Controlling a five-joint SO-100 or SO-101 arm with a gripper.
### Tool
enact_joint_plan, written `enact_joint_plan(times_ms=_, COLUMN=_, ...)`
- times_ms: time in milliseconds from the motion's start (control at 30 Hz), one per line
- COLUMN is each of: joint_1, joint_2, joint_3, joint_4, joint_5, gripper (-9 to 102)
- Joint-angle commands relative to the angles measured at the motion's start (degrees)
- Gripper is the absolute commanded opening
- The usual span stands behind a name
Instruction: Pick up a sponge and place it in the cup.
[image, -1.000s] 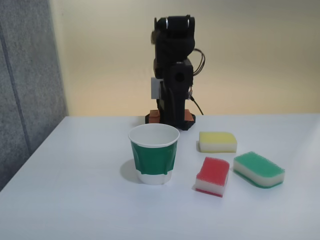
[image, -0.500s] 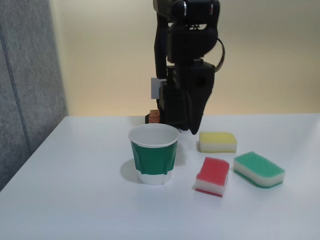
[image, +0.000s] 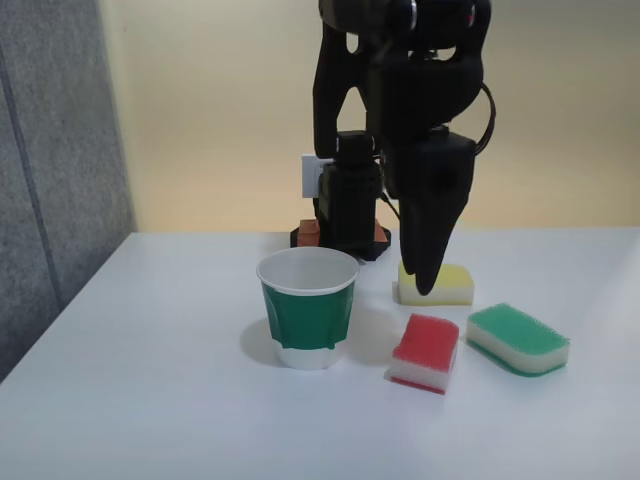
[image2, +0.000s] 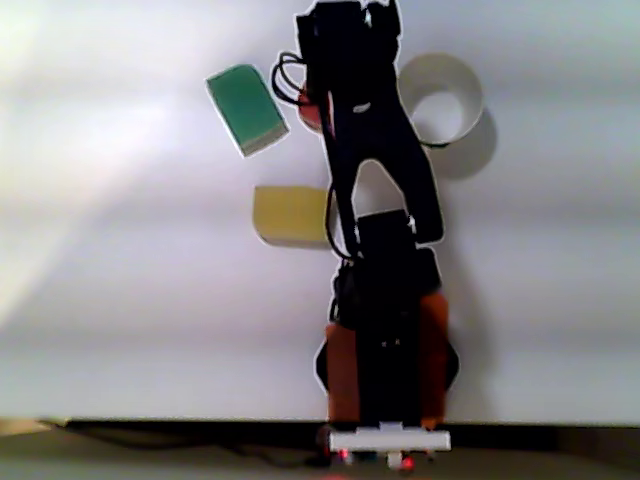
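Observation:
The red-topped sponge (image: 427, 350) lies flat on the white table, right of the cup (image: 308, 310) in the fixed view. The cup is green paper with a white rim, stands upright and looks empty. My black gripper (image: 425, 285) hangs point-down above and just behind the sponge, in front of the yellow sponge, clear of both. Its fingers look shut with nothing between them. In the other view, my arm (image2: 370, 150) covers most of the sponge; a red sliver (image2: 310, 112) shows beside it, with the cup (image2: 465, 120) on the arm's right.
A yellow sponge (image: 455, 285) (image2: 288, 213) lies behind the red one, and a green sponge (image: 518, 338) (image2: 246, 108) lies to its right in the fixed view. The arm's base (image: 345, 215) stands at the table's back. A grey panel (image: 50, 150) borders the left side.
The arm has unfolded from its rest pose and reached forward. The gripper has swung out and down, from near the base to above the red sponge.

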Motion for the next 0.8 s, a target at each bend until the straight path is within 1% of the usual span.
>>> enact_joint_plan(times_ms=0, joint_1=-1.58, joint_2=0.62, joint_3=-2.29, joint_4=-0.35, joint_5=0.88, gripper=24)
enact_joint_plan(times_ms=367, joint_1=-2.02, joint_2=-6.50, joint_3=-5.36, joint_4=-7.38, joint_5=-0.53, gripper=38)
enact_joint_plan(times_ms=667, joint_1=-0.18, joint_2=-11.78, joint_3=-3.43, joint_4=-18.37, joint_5=-0.53, gripper=40)
enact_joint_plan(times_ms=767, joint_1=0.53, joint_2=-11.87, joint_3=-0.53, joint_4=-22.68, joint_5=-0.35, gripper=41)
